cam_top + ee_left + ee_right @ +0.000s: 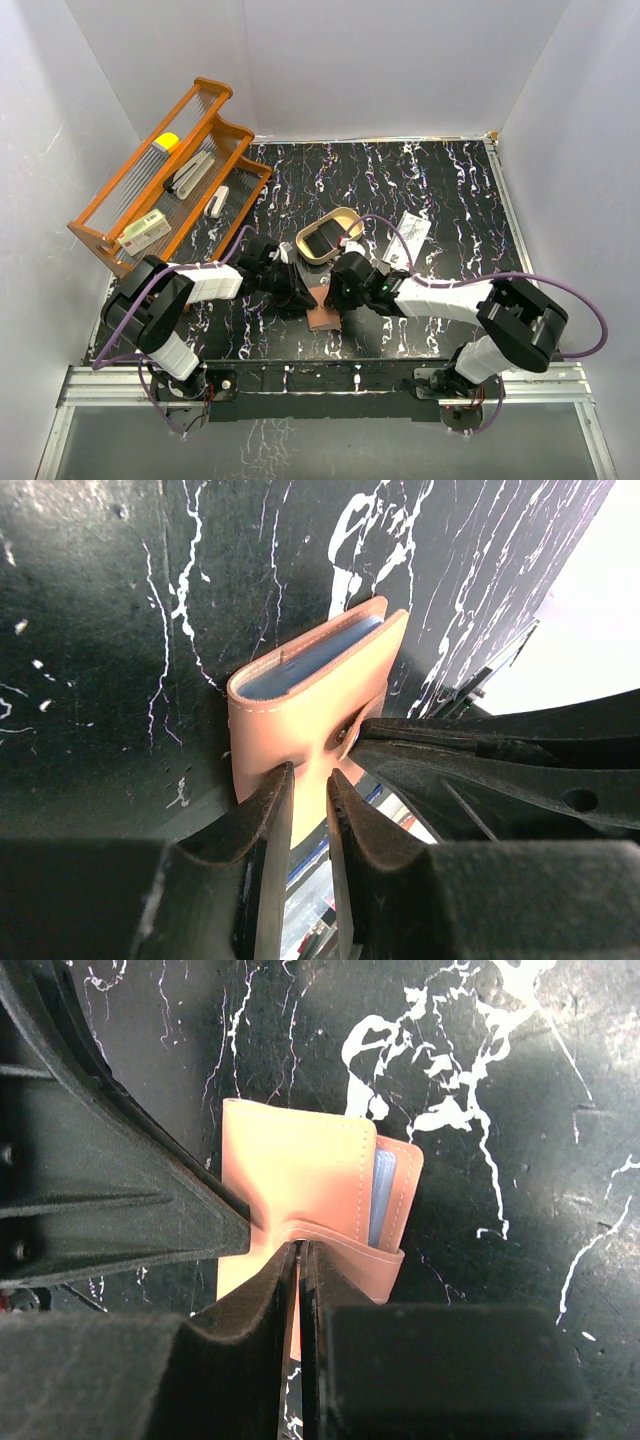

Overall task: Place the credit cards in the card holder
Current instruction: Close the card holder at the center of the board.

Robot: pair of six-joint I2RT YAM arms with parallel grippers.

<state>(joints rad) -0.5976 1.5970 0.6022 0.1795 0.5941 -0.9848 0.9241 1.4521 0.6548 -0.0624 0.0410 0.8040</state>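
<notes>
Two grippers meet on the holder (322,316), at 6 o'clock on the table (450,300). The left gripper (308,775) pinches its near leaf. The right gripper (300,1250), pressed together, apparently nips the flap. Light, floppy leather: take a leaf edge. Reddish-tan, stitched, with a blue card (383,1195) pocketed. A white card (412,237) lies at 3 o'clock.

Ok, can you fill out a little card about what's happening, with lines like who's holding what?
card holder: reddish-brown, lying on the black marbled table, between both grippers
left gripper: pinching one edge of the card holder
right gripper: shut on its folded flap
blue card: tucked in a pocket, edge showing
white card: loose on the table, right of the tan tray, not touching it
</notes>
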